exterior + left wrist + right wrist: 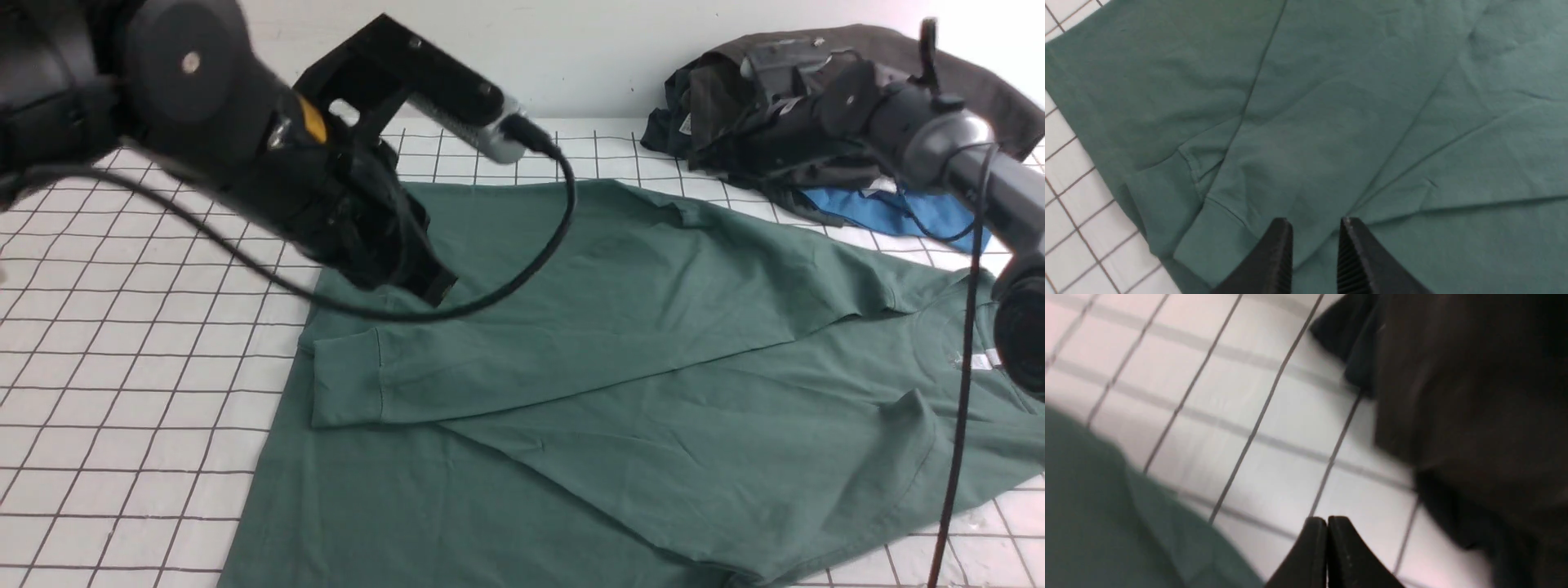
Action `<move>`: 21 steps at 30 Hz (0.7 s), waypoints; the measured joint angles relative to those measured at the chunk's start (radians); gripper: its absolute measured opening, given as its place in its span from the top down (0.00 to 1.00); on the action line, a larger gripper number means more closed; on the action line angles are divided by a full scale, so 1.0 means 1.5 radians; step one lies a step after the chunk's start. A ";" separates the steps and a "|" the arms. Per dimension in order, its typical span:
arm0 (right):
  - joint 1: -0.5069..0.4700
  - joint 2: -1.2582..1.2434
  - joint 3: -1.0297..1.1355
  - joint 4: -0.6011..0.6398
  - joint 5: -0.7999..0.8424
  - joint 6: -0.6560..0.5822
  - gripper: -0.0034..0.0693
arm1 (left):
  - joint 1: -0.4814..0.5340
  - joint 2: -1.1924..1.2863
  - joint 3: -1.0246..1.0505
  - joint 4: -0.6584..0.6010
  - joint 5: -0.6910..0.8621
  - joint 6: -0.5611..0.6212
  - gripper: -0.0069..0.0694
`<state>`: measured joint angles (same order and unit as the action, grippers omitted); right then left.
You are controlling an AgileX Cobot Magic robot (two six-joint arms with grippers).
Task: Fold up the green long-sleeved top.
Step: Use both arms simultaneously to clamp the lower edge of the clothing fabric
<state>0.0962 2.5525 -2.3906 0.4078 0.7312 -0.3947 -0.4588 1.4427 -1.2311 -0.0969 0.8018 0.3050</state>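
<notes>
We had the green long-sleeved top spread flat on the white grid-lined table. It was soft matte jersey, with one sleeve folded across the body and its ribbed cuff by the top's left edge. A crumpled dark garment and a bright blue one were heaped at the far right. The left arm angled down over the sleeve, and we saw the left gripper with its ridged black jaws parted, gripping nothing. The right gripper hung over bare table beside the dark heap, jaws pressed together, empty.
</notes>
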 joint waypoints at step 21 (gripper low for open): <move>0.079 -0.263 -0.029 0.045 0.355 -0.043 0.88 | -0.017 -0.006 0.389 0.165 -0.077 0.367 0.34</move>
<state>0.2143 2.1587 -2.4347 0.4747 1.2644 -0.4596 -0.4841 1.4338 -0.6479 0.1500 0.6862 0.8555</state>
